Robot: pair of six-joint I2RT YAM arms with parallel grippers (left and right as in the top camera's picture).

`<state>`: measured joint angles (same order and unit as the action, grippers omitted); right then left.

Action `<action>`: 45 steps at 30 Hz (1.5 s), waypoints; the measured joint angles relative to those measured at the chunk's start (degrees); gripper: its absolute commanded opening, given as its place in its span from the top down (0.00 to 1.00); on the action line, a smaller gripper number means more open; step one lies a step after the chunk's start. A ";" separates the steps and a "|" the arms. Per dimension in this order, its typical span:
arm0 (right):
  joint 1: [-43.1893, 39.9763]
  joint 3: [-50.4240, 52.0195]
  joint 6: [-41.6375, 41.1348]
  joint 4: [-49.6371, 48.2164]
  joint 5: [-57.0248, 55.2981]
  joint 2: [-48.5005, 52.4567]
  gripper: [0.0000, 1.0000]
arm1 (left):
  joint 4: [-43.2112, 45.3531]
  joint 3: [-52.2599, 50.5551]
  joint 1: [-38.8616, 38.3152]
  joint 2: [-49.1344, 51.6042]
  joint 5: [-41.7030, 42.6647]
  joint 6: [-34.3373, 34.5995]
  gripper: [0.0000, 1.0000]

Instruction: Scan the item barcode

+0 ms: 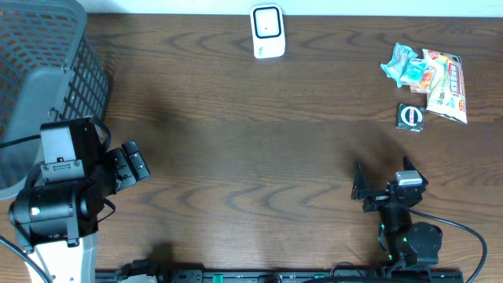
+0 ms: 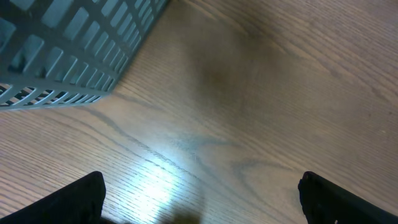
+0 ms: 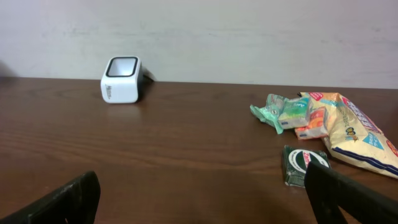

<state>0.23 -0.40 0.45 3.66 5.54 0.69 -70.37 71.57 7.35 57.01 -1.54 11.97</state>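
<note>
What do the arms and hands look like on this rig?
Both are black. The left arm has a boxy housing and a pale grey base. The right arm shows green lights and a thin black cable. The left hand and right hand have black fingers.

The left arm sits folded at the left side, and its left claw points mostly down at the table with its jaws spread wide and nothing between them. The right arm is tucked low at the near right edge. Its right claw is aimed away from the base, equally wide and empty. In each wrist view only the dark fingertips show, at the bottom corners.
</note>
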 measured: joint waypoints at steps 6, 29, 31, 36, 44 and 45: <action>0.00 0.00 -0.02 0.02 0.00 0.00 0.01 | -0.39 0.00 0.00 0.00 -0.76 -0.24 0.02; 0.00 0.00 -0.02 0.04 -0.02 0.00 0.01 | 19.08 -18.18 -2.38 -19.78 9.68 -6.88 0.02; 0.00 0.00 -0.02 0.07 -0.02 0.00 0.01 | 21.99 -22.36 -2.99 -23.34 11.74 -8.22 0.02; 0.00 0.00 -0.02 0.07 -0.04 0.00 0.01 | 22.18 -30.12 -3.30 -33.73 14.01 -9.84 0.02; 0.00 0.00 -0.02 0.04 -0.04 0.00 0.01 | 23.71 -35.15 -3.30 -42.71 15.02 -10.58 0.02; 0.00 0.00 -0.02 0.07 -0.04 0.00 0.01 | 24.70 -36.70 -3.30 -43.08 14.99 -10.58 0.02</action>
<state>0.23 -0.40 0.43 3.73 5.50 0.69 -45.67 34.87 4.05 13.93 13.45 1.39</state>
